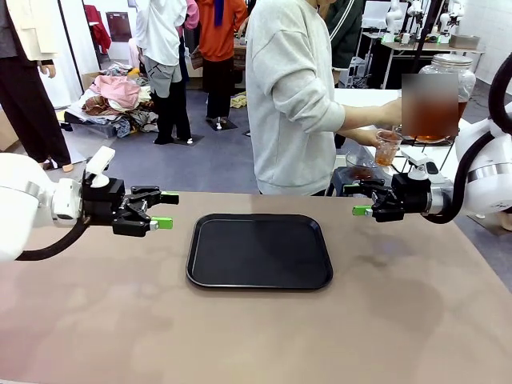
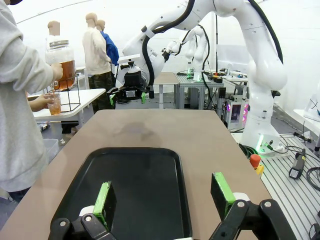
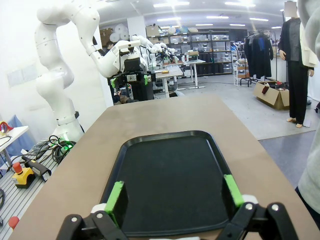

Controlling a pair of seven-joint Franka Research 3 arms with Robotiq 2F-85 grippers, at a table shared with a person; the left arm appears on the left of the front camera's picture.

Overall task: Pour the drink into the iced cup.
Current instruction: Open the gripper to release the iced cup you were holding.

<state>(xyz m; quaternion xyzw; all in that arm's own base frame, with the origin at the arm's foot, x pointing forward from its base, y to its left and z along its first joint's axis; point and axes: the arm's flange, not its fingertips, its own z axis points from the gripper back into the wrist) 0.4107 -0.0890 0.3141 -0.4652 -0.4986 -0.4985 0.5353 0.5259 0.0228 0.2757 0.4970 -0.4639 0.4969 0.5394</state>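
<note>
— Both sets of jaws stand apart with nothing between them. Your left gripper point(image 1: 164, 210) hangs over the bench off the left edge of the black tray point(image 1: 260, 250), pads toward it; your right gripper point(image 1: 362, 210) does the same off the tray's right edge. From the left wrist you look down past both green pads point(image 2: 103, 202) onto the bare tray.

— So where is the drink?

— Not on your bench. The person point(image 1: 296, 96) stands beyond the far edge, turned to a side table, holding a clear cup point(image 1: 388, 147) under a big glass dispenser jar point(image 1: 438, 96). The drink point(image 1: 434, 118) fills the lower part of the jar, and some amber sits in the cup. Whether the cup holds ice, I cannot tell.

— What can go wrong from here?

— My judgement: you have nothing to pour yet and no receiving cup on the tray, so any reach now is wasted. If the cup is handed over, it is probably thin plastic and may be fairly full; squeeze hard and it buckles and slops, grip loosely and it slips. Both arms aim inward across the tray, so moving together risks a clash.

— And the tray?

— Nothing lies in it.
</note>
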